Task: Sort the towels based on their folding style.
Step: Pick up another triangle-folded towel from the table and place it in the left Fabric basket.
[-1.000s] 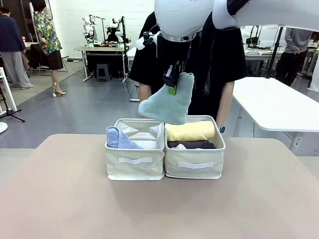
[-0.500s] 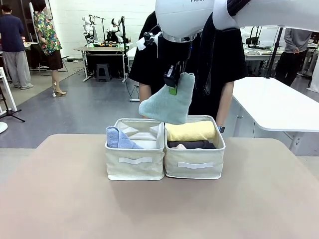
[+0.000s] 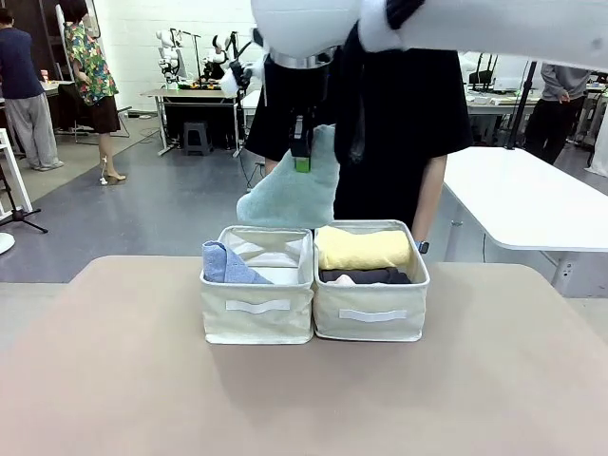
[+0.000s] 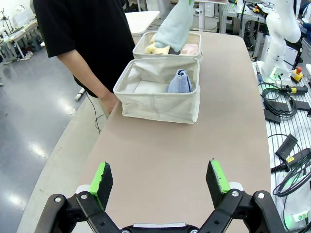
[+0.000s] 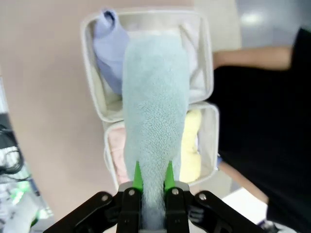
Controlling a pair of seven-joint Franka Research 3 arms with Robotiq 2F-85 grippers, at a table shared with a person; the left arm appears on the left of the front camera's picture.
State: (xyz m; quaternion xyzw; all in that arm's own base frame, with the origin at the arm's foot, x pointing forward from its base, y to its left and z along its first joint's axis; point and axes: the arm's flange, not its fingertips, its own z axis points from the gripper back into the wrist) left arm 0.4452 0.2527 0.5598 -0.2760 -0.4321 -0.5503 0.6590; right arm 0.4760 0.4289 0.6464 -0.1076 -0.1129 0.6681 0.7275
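The grey-teal cone towel (image 3: 285, 195) hangs above the left bin (image 3: 256, 309), pinched tight at its thin end by my right gripper (image 5: 152, 174). I think I am putting it away, so next I must lower it into that bin, beside the light blue cone towel (image 3: 223, 263), and let go. My left gripper (image 4: 158, 179) waits wide open and empty, well apart from that bin.

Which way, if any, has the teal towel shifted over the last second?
Yes: the teal towel, clamped in the right gripper, moved left, from over the inner edge of the right bin to over the left bin.
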